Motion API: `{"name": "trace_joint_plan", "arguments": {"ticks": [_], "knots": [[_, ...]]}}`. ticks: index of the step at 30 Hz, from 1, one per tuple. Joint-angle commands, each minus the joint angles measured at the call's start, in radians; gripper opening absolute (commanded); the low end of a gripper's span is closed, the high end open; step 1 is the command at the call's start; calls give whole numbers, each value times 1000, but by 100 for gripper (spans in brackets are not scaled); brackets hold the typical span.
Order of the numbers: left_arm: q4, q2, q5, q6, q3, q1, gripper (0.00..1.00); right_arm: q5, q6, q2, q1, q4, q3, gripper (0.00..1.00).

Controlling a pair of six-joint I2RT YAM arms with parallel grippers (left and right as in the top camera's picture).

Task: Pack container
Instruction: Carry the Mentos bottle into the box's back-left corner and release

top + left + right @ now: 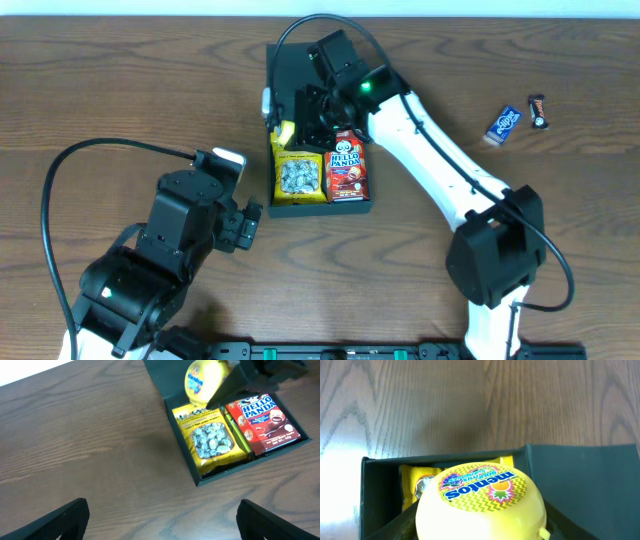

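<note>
Mentos tub (480, 502) above container (375, 485): label readable right wrist, not overhead.

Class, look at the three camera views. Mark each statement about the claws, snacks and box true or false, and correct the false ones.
1. The right claw holds a yellow Mentos tub above the container. True.
2. The left claw grips the Hello Panda box. False: it is open and empty; the box lies in the container.
3. The container is empty. False: it holds the Hello Panda box and a yellow sweet packet.
4. A blue packet lies on the table, outside the container. True.
</note>
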Motion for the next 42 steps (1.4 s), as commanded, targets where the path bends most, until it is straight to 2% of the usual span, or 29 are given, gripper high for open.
{"name": "trace_joint_plan", "arguments": {"ticks": [1, 14, 19, 24, 25, 26, 27, 31, 37, 42], "knots": [[-1, -2, 0, -7, 7, 0, 95, 47, -51, 51, 19, 9, -5, 1], [-1, -2, 0, -7, 7, 0, 95, 89, -51, 137, 18, 62, -6, 3], [-2, -2, 0, -7, 7, 0, 95, 89, -47, 146, 18, 71, -6, 32], [-2, -2, 0, -7, 7, 0, 95, 90, -45, 146, 16, 71, -6, 50], [-1, -2, 0, -6, 7, 0, 95, 90, -37, 146, 15, 73, -5, 56], [-1, -2, 0, -6, 7, 0, 95, 90, -30, 146, 14, 74, -5, 70], [-2, -2, 0, -7, 7, 0, 95, 90, -28, 146, 15, 74, -5, 73], [-1, -2, 0, -6, 7, 0, 95, 90, -20, 146, 13, 75, -5, 79], [-1, -2, 0, -7, 7, 0, 95, 89, 52, 130, 10, 74, 15, 77], [-1, -2, 0, -7, 7, 0, 95, 90, 127, 42, -11, 56, 43, 77]]}}
